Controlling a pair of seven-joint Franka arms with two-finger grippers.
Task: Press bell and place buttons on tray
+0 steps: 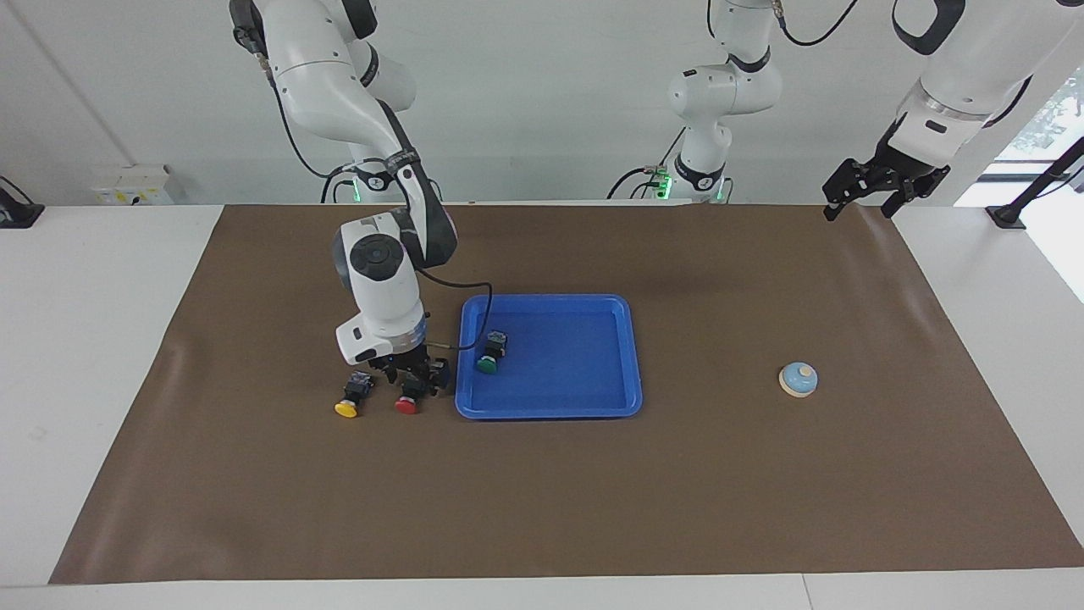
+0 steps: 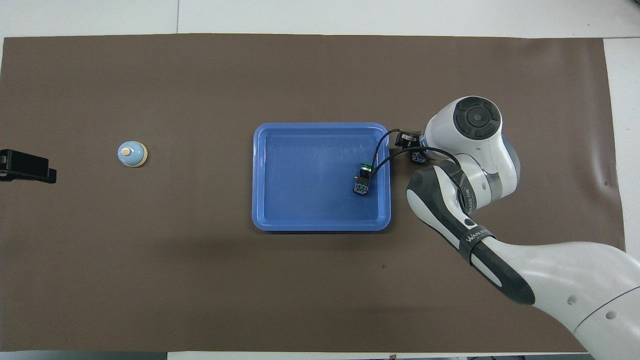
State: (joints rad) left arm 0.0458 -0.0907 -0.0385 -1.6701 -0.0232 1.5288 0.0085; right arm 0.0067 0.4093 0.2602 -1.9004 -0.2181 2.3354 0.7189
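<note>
1. The green button [image 1: 487, 364] lies inside the blue tray [image 1: 627, 356] at the middle of the facing view, close to the tray wall on the right arm's end, so one of the three is done.
2. The red button [image 1: 406, 405] and the yellow button [image 1: 346, 407] sit on the brown mat [image 1: 542, 491] just beside the tray, left of centre in the facing view, so two remain to be moved.
3. The right gripper [image 1: 415, 377] is down at the red button's black body, fingers either side of it. They have not clamped it yet. I judge this to be the pick of the second button.
4. In the overhead view the right arm's wrist covers the yellow button and part of the red one; the red one's black body and the green one [image 2: 363, 176] in the tray [image 2: 260, 175] show.
5. The bell [image 1: 798, 379] stands alone on the mat at the right of the facing view, well apart from the tray. Nothing touches it, and whether it has been pressed the scene does not show.
6. The left gripper [image 1: 871, 193] waits in the upper right of the facing view, above the mat's edge, fingers spread and empty.
</note>
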